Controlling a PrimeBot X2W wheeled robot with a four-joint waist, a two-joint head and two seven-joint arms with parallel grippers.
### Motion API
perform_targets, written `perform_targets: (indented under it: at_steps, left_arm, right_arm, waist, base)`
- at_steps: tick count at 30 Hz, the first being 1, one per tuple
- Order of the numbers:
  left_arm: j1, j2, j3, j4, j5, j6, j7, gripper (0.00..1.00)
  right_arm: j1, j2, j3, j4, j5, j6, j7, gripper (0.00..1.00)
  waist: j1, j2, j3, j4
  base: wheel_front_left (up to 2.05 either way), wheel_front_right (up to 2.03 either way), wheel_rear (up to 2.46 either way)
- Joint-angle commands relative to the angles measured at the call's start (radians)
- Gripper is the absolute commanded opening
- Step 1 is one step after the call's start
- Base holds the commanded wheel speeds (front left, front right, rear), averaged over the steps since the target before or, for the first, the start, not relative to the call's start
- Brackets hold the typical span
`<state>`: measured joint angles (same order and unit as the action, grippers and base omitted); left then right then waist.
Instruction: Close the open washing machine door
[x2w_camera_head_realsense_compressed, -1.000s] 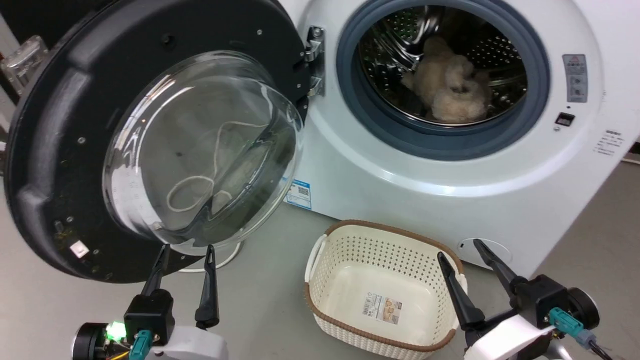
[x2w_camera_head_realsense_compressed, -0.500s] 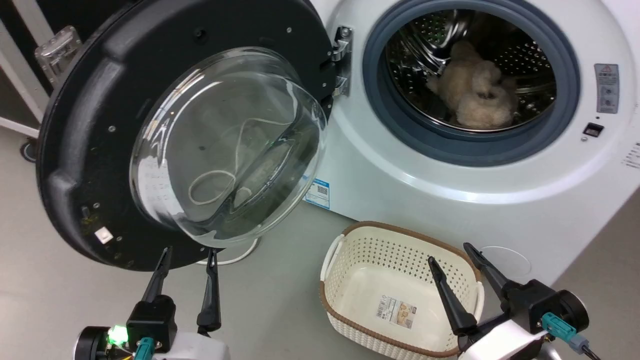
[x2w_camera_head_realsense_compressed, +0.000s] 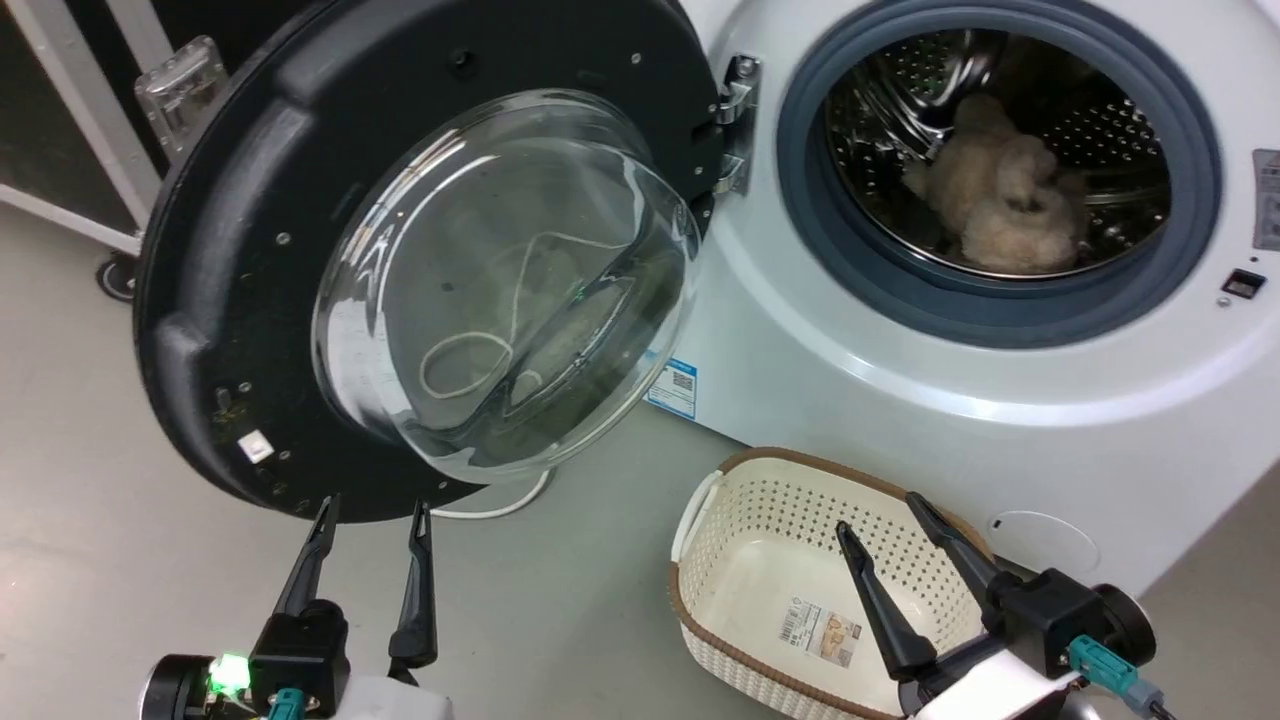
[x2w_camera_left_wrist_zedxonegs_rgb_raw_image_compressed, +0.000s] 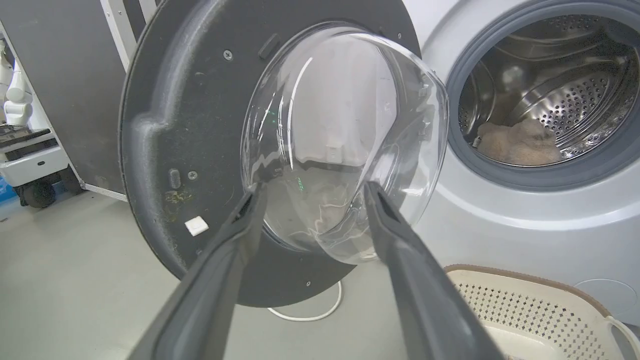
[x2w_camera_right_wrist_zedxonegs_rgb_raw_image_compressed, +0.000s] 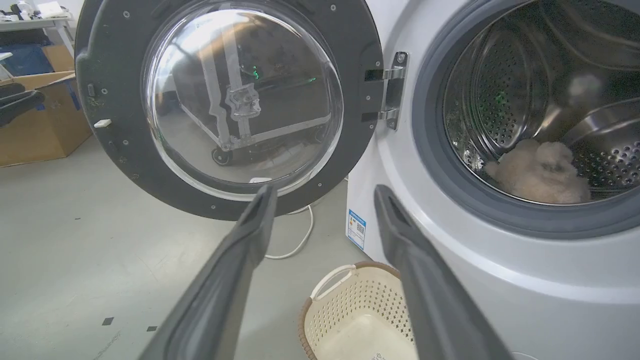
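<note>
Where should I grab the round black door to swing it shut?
Straddle the round black plastic washing machine door at its free left rim, opposite the metal hinge, coming from the robot's left with the open left gripper. The thin rim likely fits between fingers; the bulging glass bowl is too wide and smooth.

Round black washing machine door (x2w_camera_head_realsense_compressed: 250, 250), bulging clear glass window at centre, swung wide open, hinged on right, filling upper left of frame

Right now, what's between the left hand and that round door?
Nothing: in the left wrist view, only bare air separates the left hand from the washing machine door.
</note>
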<state>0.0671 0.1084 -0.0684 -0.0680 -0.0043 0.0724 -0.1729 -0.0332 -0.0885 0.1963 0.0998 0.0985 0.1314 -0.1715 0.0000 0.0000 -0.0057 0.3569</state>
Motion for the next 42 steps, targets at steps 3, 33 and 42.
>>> perform_targets:
  at_steps: [3,33,42]
  left_arm:
    - [0.015,0.009,-0.006,-0.009,-0.015,0.002,-0.016,0.0]
    - [-0.572,0.29,0.638,0.373,-0.986,-0.051,0.42,0.0]
    - [-0.615,0.273,0.63,0.441,-1.237,-0.065,0.759,0.0]
  right_arm:
    - [0.004,-0.006,0.008,0.005,0.01,-0.001,-0.017,1.0]
    - [-0.058,-0.113,0.062,-0.05,0.088,-0.001,-0.081,1.0]
    - [-0.051,-0.127,0.061,-0.048,0.098,-0.001,-0.089,1.0]
  waist:
    - [0.0,0.0,0.001,0.019]
    - [0.0,0.0,0.221,-0.063]
    - [0.0,0.0,0.226,-0.064]
  base:
    - [0.0,0.0,0.0]
    - [0.0,0.0,0.0]
    - [0.0,0.0,0.0]
